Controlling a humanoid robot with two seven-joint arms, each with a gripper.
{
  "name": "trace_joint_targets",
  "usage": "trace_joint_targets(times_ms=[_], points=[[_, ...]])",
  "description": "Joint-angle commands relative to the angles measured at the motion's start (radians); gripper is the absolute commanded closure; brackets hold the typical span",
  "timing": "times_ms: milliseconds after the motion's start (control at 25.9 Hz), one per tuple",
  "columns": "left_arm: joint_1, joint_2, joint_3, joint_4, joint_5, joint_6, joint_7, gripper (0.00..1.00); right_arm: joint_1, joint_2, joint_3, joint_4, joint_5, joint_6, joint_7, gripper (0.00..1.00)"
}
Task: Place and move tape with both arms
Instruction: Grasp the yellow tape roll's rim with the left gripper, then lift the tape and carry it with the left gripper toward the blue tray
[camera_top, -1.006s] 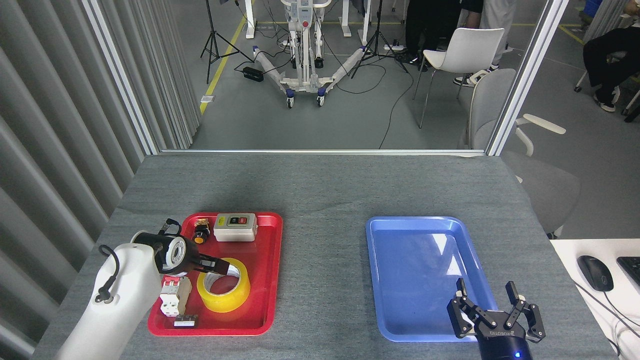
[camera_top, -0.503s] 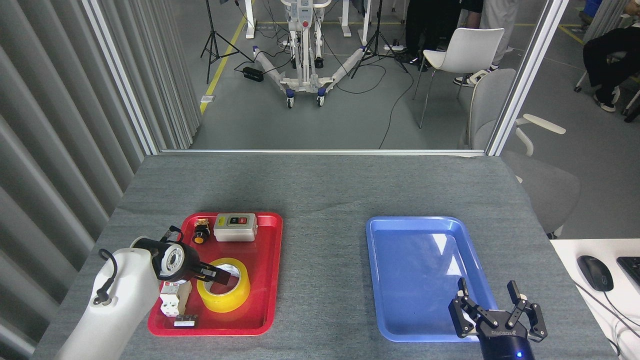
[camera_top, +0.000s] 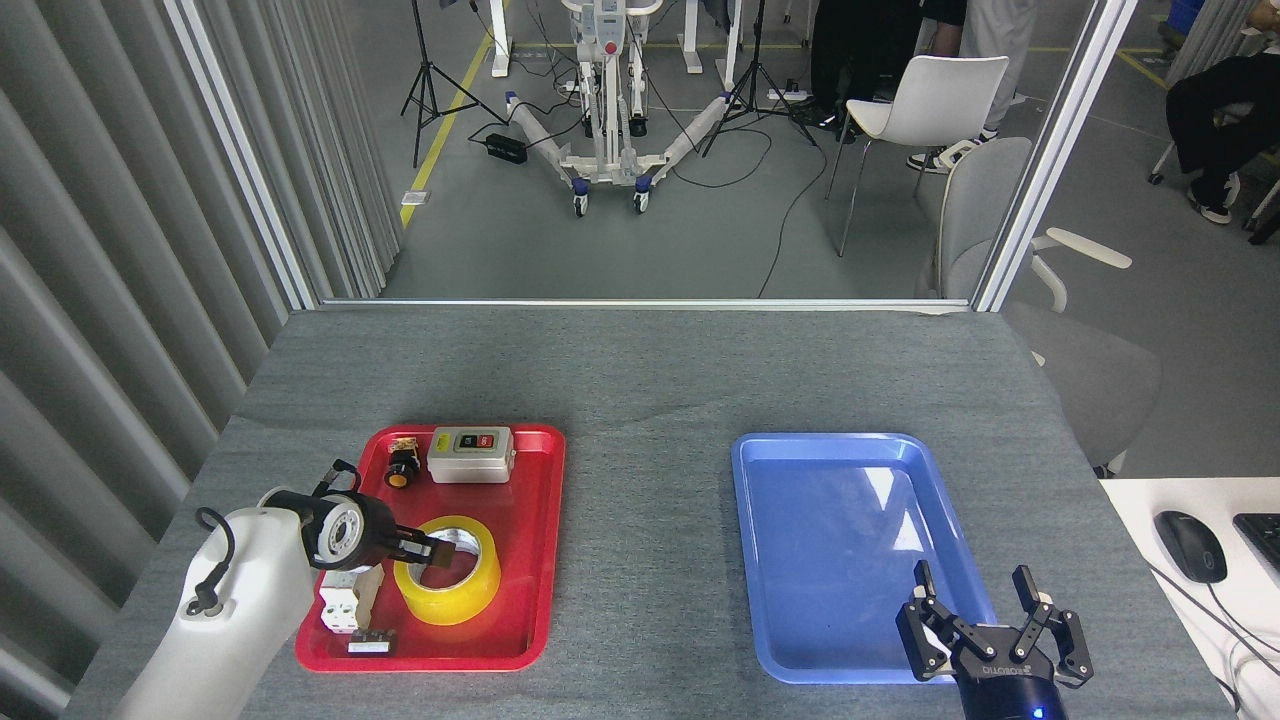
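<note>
The tape (camera_top: 452, 598), a wide yellow roll with a white core, lies flat in the red tray (camera_top: 540, 520) left of centre. My left gripper (camera_top: 436, 548) reaches from the left onto the roll's left rim, its dark fingers pointing into the roll's hole. It is seen nearly end-on, so whether the fingers are closed on the rim is unclear. My right gripper (camera_top: 971, 577) hovers at the near right corner of the blue tray (camera_top: 830, 520), fingers spread, holding nothing.
The red tray also holds a grey switch box (camera_top: 470, 455), a black yellow-capped push button (camera_top: 400, 470), a white circuit breaker (camera_top: 340, 605) and a small black part (camera_top: 368, 642). A mouse (camera_top: 1190, 545) lies on a white desk at right.
My left gripper has sunk lower and slightly nearer, down onto the tape's left rim. The tape has stayed put. The right gripper has barely shifted.
</note>
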Motion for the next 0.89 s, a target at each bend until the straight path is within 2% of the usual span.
trace_joint_targets(times_ms=[0, 77, 232, 387, 619, 851], points=[[0.0, 0.001, 0.0, 0.019, -0.017, -0.028, 0.042, 0.22, 0.0, 0.003, 0.0, 0.0, 0.001, 0.002, 0.002, 0.0], [0.0, 0.001, 0.0, 0.02, -0.03, -0.034, 0.044, 0.23, 0.0, 0.008, 0.0, 0.0, 0.001, 0.002, 0.002, 0.0], [0.0, 0.001, 0.0, 0.031, -0.041, -0.065, 0.045, 0.34, 0.0, 0.009, 0.0, 0.0, 0.001, 0.004, 0.002, 0.0], [0.0, 0.001, -0.002, 0.036, -0.053, -0.078, 0.045, 0.35, 0.0, 0.011, 0.005, 0.003, 0.001, 0.005, 0.002, 0.0], [0.0, 0.001, -0.002, 0.036, -0.067, -0.078, 0.053, 0.51, 0.0, 0.011, 0.008, 0.005, 0.001, 0.007, 0.002, 0.0], [0.0, 0.001, -0.002, 0.036, -0.075, -0.078, 0.056, 0.58, 0.005, 0.008, 0.008, 0.005, 0.003, 0.005, 0.002, 0.0]])
